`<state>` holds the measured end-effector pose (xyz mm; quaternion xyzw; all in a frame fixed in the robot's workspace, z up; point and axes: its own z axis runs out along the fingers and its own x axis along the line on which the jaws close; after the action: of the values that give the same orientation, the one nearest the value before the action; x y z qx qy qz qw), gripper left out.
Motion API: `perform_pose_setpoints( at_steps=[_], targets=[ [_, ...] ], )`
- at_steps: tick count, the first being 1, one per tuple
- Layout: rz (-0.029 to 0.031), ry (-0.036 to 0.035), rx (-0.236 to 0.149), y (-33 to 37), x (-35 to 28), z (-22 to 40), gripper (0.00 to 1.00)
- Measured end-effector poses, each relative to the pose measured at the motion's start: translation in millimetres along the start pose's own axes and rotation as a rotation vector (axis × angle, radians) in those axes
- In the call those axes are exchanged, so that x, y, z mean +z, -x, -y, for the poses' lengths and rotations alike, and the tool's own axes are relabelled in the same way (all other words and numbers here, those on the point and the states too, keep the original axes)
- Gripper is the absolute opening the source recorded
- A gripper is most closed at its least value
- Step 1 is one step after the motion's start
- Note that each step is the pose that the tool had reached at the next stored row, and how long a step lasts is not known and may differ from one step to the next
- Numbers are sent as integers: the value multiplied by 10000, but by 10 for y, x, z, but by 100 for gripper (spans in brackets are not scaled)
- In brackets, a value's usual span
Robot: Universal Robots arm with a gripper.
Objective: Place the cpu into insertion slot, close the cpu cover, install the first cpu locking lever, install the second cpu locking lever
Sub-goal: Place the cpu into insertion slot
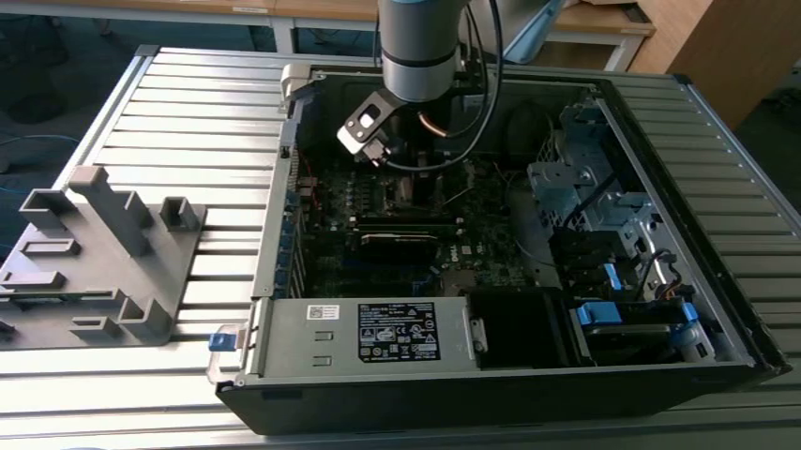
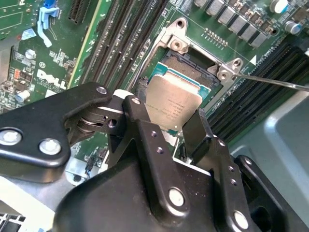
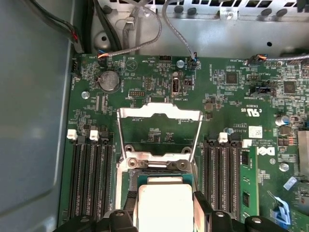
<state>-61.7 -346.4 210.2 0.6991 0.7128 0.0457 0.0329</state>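
Open computer case [image 1: 476,398], holding a circuit board [image 3: 227,111]. On it we log the insertion slot [image 2: 193,72], its cpu cover [image 3: 159,112] swung up. The cpu [image 2: 174,99] lies just over the slot; seated or not, we cannot tell. The arm [image 1: 419,42] reaches down into the case, and the gripper [image 2: 164,113] pinches the cpu by opposite edges.

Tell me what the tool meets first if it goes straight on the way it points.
The slot. The tool holds the cpu right over it, cover open; depth is unclear, so they may already touch.
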Motion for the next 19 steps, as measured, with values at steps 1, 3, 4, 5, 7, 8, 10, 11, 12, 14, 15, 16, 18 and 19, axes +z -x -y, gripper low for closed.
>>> perform_pose_setpoints(
  at_steps=[1, 3, 4, 5, 7, 8, 10, 11, 12, 14, 15, 16, 18, 19],
  targets=[
    [1, -1, 8, 0, 13, 2, 54],
    [3, -1, 42, 1, 35, 4, 54],
    [4, 0, 61, 1, 45, 5, 54],
    [5, 0, 73, 1, 49, 6, 54],
    [6, -1, 74, 1, 49, 6, 54],
    [5, 0, 74, -1, 49, 6, 54],
    [5, 1, 76, -7, 50, 6, 54],
    [5, 1, 75, -11, 50, 6, 54],
    [5, 0, 74, -17, 50, 5, 54],
    [4, 0, 74, -32, 51, 5, 54],
    [4, 0, 74, -39, 52, 6, 54],
    [2, 2, 74, -43, 55, 6, 54],
    [1, 2, 74, -48, 68, 12, 54],
    [1, 1, 74, -49, 75, 17, 54]
  ],
)
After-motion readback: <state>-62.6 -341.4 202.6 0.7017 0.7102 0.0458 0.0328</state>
